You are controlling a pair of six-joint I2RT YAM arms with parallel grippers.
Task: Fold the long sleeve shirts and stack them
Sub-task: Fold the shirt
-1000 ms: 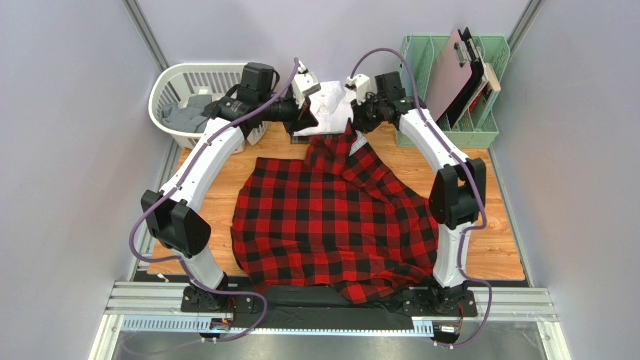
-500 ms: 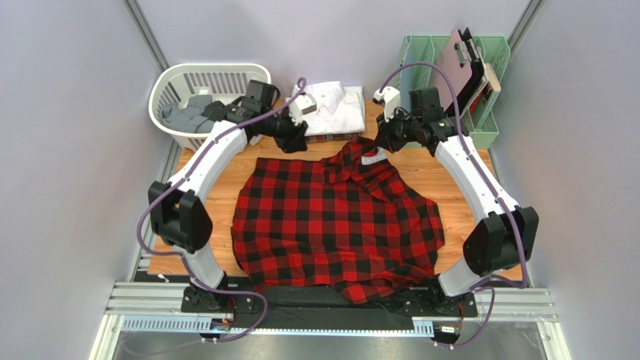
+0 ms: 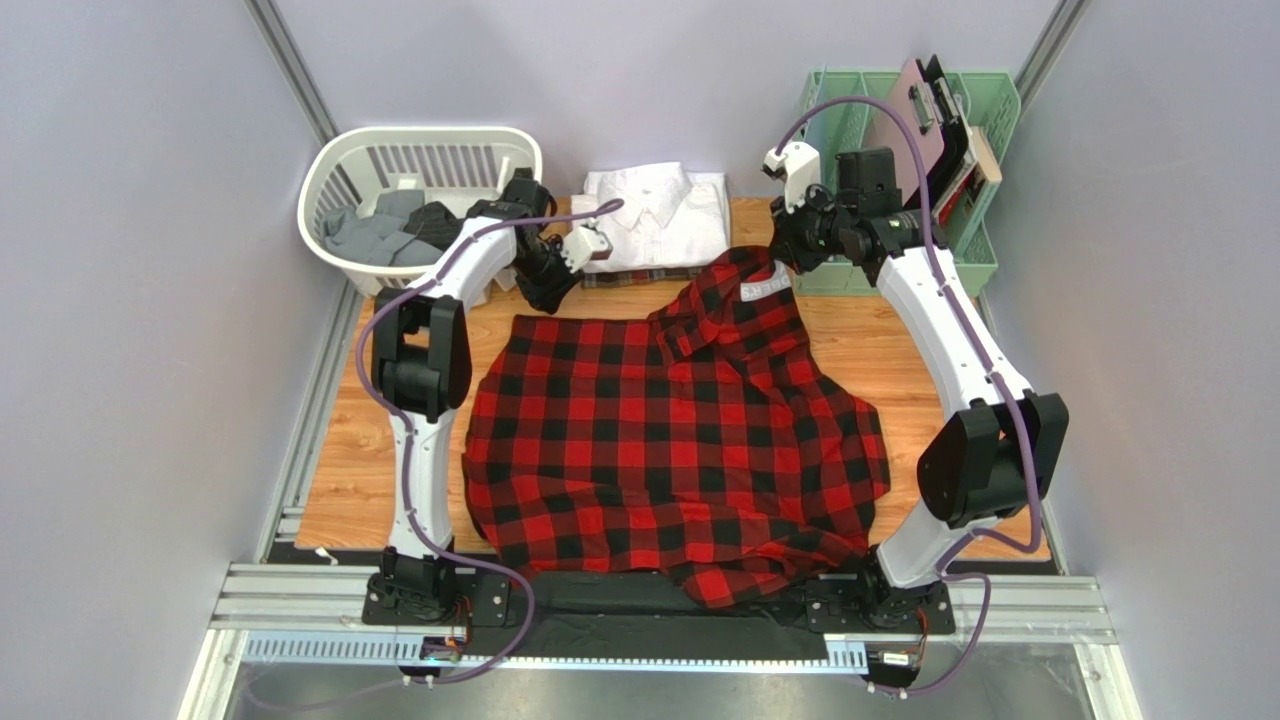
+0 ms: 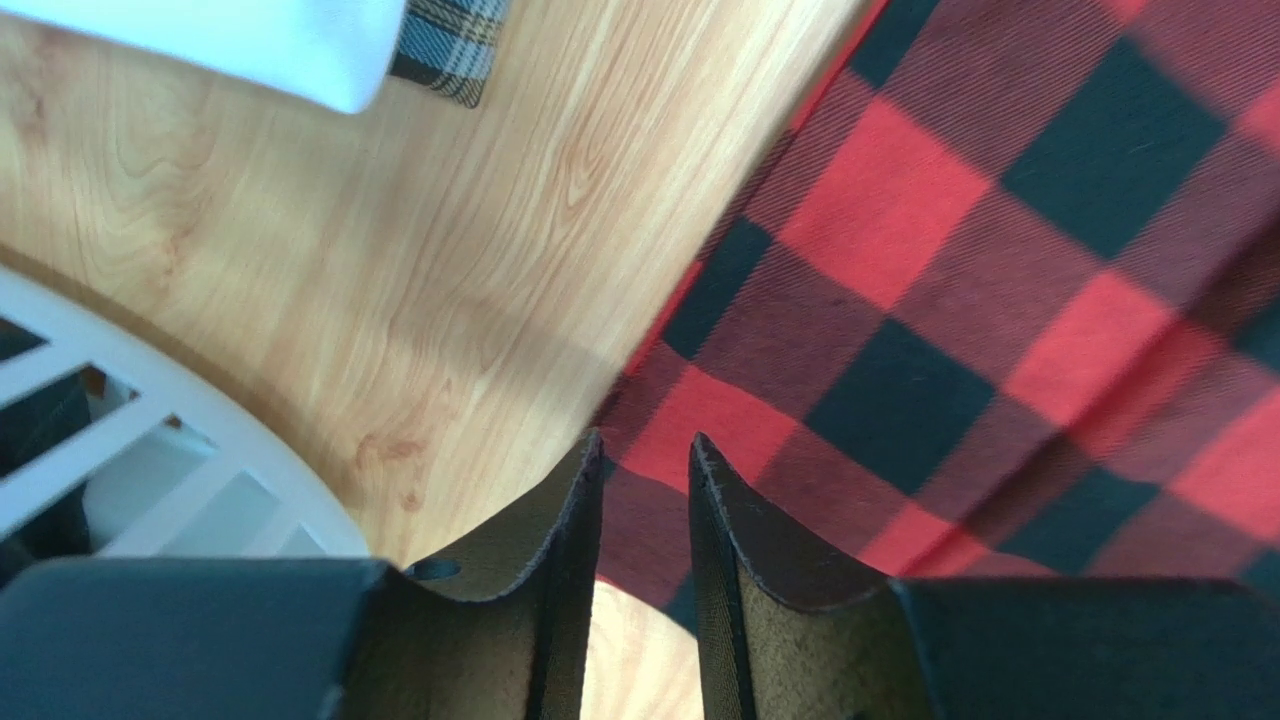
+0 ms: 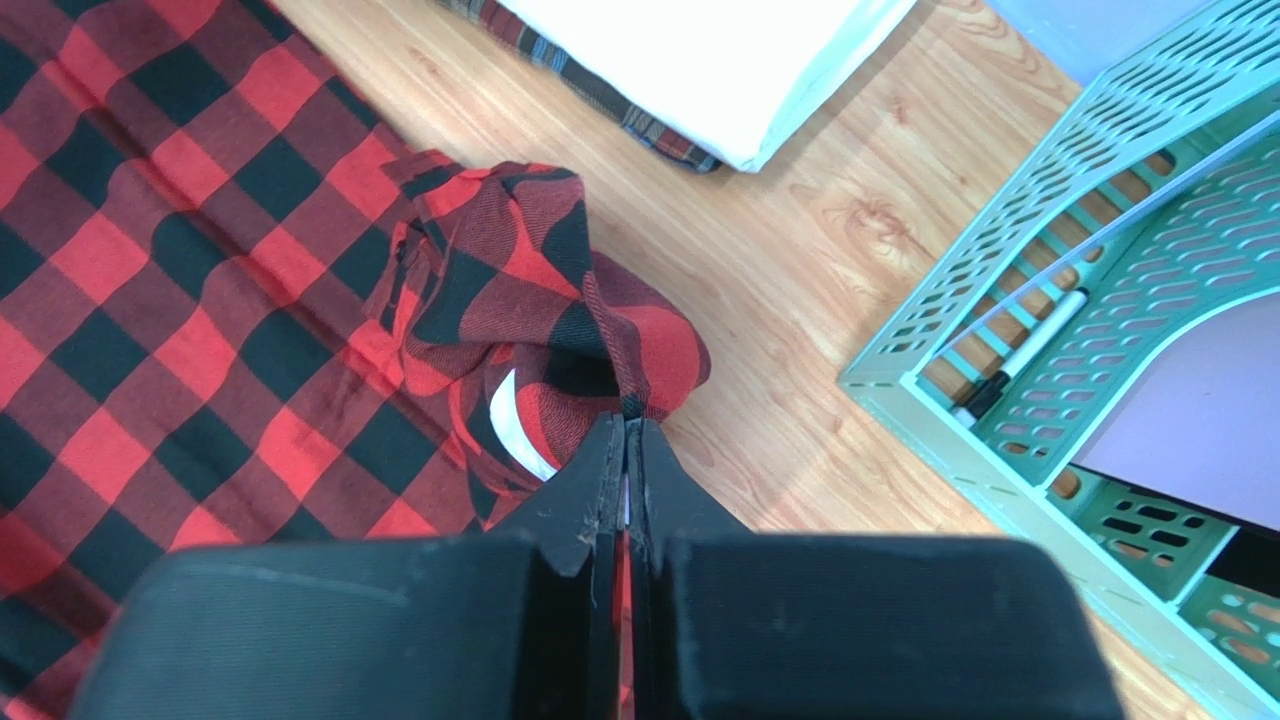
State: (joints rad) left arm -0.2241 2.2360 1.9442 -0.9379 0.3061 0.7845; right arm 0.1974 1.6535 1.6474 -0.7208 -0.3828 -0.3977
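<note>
Peeking out at far left, grey garments [image 3: 373, 228] in a white laundry basket [image 3: 334, 168] are partly hidden by the left arm. A dark plaid shirt [image 3: 604, 276] is almost wholly covered by the folded white shirt [image 3: 655, 210] stacked on it at the far edge of the wooden table [image 3: 343, 488]; only a thin strip shows. The left gripper [image 4: 646, 450] hovers above the far left corner of the red-and-black checked shirt [image 3: 661, 435], fingers slightly parted, grasping nothing. That shirt lies spread across the table's middle, long axis running left to right, collar toward the right, hem at the left. The right gripper [image 5: 624, 425] is clamped on a pinch of the far sleeve, whose white label [image 3: 763, 288] faces up. Further right stands a green file rack [image 3: 974, 273] holding a clipboard [image 3: 906, 143].
</note>
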